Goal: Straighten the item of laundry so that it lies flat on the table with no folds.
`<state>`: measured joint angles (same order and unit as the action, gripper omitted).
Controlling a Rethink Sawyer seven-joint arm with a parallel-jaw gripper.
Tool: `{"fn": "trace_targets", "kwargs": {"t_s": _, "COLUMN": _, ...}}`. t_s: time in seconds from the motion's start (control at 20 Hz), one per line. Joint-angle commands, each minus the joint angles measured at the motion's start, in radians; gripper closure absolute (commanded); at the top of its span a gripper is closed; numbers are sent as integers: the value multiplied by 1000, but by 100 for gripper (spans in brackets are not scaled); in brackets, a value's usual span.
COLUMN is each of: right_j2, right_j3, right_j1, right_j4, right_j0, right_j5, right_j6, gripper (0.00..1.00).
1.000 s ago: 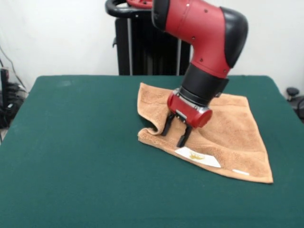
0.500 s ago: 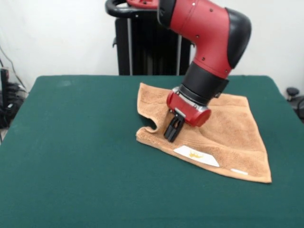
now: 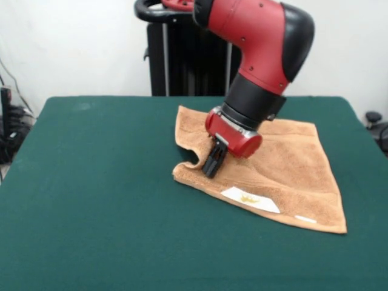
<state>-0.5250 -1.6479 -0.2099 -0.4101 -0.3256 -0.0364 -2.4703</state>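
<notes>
Towel pinched near its folded left corner

Table [image 3: 91,200] with dark green top, bare across the whole left half. Right of centre, tan-orange towel [image 3: 291,170] spread mostly flat, far-left corner pointing toward the pedestal [image 3: 182,60], near-right corner reaching closest to the camera. Left corner of the cloth curled over on itself, forming a small fold and a dark notch at the edge. Gripper [image 3: 210,168] planted on the towel just right of that fold, black fingers clenched together and pressed into the terry, apparently pinching the cloth. Red and black arm [image 3: 260,54] slanting down from the upper right. Along the near edge, large white label [image 3: 250,198], then smaller white label [image 3: 305,219] further right.
</notes>
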Motion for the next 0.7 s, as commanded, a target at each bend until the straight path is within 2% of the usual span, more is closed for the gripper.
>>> {"fn": "trace_targets", "kwargs": {"t_s": 0.05, "right_j2": 146, "right_j3": 2, "right_j1": -24, "right_j4": 5, "right_j0": 84, "right_j5": 41, "right_j6": -128, "gripper": 100}}
{"fn": "trace_targets", "kwargs": {"t_s": 0.25, "right_j2": 149, "right_j3": -18, "right_j1": -46, "right_j4": 4, "right_j0": 81, "right_j5": -48, "right_j6": -113, "gripper": 100}}
{"fn": "trace_targets", "kwargs": {"t_s": 0.4, "right_j2": 149, "right_j3": -18, "right_j1": -79, "right_j4": 30, "right_j0": 91, "right_j5": -170, "right_j6": -63, "gripper": 100}}
{"fn": "trace_targets", "kwargs": {"t_s": 0.7, "right_j2": 230, "right_j3": -37, "right_j1": -111, "right_j4": 78, "right_j0": 154, "right_j5": -222, "right_j6": -4, "gripper": 100}}
